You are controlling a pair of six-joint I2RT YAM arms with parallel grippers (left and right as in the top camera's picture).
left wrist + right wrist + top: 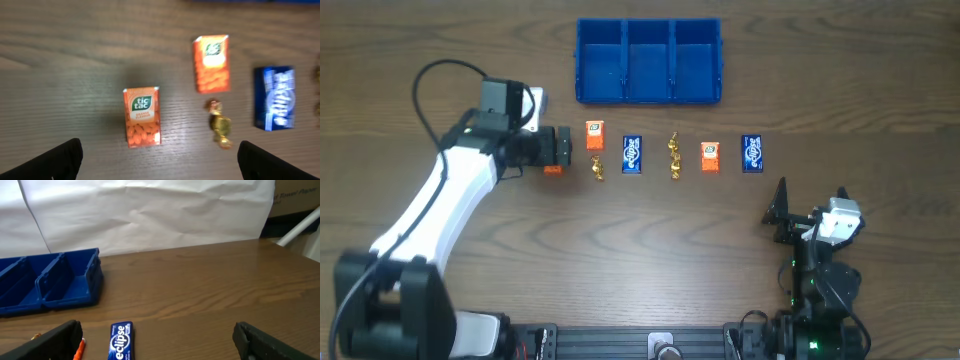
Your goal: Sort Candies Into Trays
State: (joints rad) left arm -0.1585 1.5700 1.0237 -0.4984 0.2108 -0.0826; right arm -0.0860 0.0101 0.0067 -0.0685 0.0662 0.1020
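Note:
A blue three-compartment tray (648, 60) stands at the back of the table, and its compartments look bare. In front of it lies a row of candies: an orange box (594, 135), a gold-wrapped candy (599, 168), a blue pack (632, 153), two more gold candies (674, 155), a second orange box (709, 156) and a second blue pack (752, 153). My left gripper (160, 161) hovers open above a further orange box (142, 117) at the row's left end, with its fingers (62, 160) wide on either side. My right gripper (160, 347) is open, raised near its base, facing the right blue pack (120, 341).
Wood-grain table all around. In the right wrist view the tray (50, 280) sits at the far left, with a white sheet hanging behind the table's back edge. The left arm (450, 200) stretches over the table's left side.

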